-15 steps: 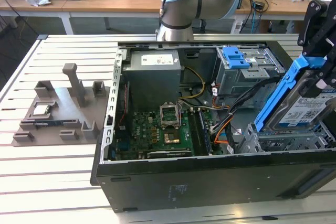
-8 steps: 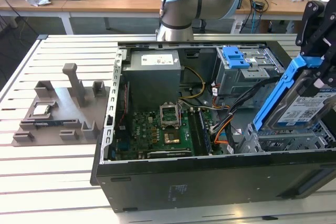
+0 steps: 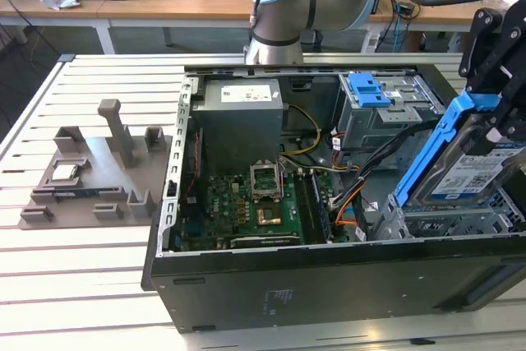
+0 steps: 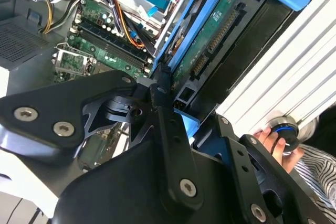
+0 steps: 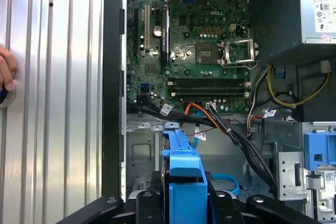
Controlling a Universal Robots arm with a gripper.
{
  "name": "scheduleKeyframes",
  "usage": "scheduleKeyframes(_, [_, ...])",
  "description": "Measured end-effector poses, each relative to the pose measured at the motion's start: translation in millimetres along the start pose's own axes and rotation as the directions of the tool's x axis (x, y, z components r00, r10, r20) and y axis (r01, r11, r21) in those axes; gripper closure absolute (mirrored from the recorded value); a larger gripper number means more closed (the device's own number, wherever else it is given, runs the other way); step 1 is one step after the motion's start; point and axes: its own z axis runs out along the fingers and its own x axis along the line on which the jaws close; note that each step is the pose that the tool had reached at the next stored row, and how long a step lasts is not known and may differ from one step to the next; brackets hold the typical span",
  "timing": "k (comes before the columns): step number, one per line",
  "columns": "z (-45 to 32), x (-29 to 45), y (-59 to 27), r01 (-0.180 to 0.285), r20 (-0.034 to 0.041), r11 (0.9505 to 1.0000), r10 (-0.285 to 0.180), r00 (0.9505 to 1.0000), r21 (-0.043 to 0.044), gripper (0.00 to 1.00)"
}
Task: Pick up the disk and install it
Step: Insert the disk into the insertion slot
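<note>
The exterior view looks down at an angle from beyond the tabletop's (image 3: 99, 285) near edge, taking in the whole open computer case (image 3: 329, 285). Both wrist views sit close above that case's interior, looking along the jaws. All three share the green motherboard (image 3: 246, 203) (image 4: 100, 40) (image 5: 199, 40).

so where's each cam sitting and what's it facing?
Exterior view: off-arm, above the open case, sees arm, gripper holding disk.
First wrist view: on the arm, faces motherboard; disk in front.
Second wrist view: on the arm, along the gripper to the disk.
All share disk and motherboard.
</note>
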Motion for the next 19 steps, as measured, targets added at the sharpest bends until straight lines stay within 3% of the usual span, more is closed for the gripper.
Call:
scheduleKeyframes(10, [21.7, 0.9, -1.6, 0.0, 0.0, 1.0, 0.0, 1.0, -0.0002, 0.63])
scheduleKeyframes(19, [29.4, 1.2, -2.2, 0.0, 0.0, 1.0, 0.0, 1.0, -0.0002, 0.63])
